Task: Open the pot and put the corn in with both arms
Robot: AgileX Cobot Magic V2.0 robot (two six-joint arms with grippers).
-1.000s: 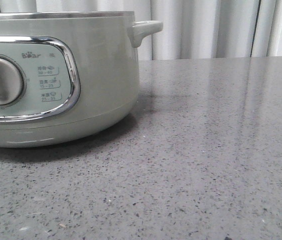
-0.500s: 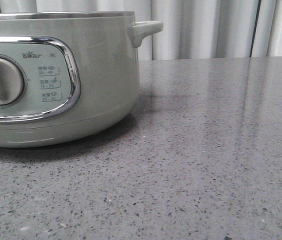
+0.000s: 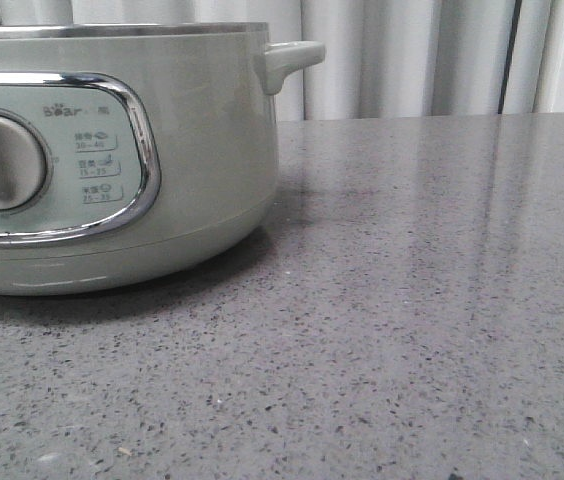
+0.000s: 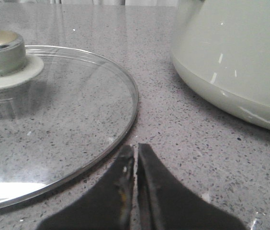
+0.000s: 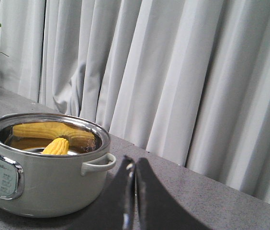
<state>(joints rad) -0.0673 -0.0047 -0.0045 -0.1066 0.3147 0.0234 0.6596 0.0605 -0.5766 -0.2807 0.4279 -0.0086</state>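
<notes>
Lying inside open pot point(image 5: 49, 179): corn point(image 5: 56, 146)

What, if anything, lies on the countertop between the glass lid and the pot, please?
Nothing: in the left wrist view only bare speckled countertop separates the glass lid from the pot. The left gripper, shut, points at that gap.

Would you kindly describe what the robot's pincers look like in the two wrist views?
Only the fingers show. The left pincer has two black, matte, wedge-shaped fingers tapering to narrow tips, with small orange-brown scuffs along the inner edge. The right pincer has the same dark, tapering fingers. No cables, labels or arm links are in view.
</notes>
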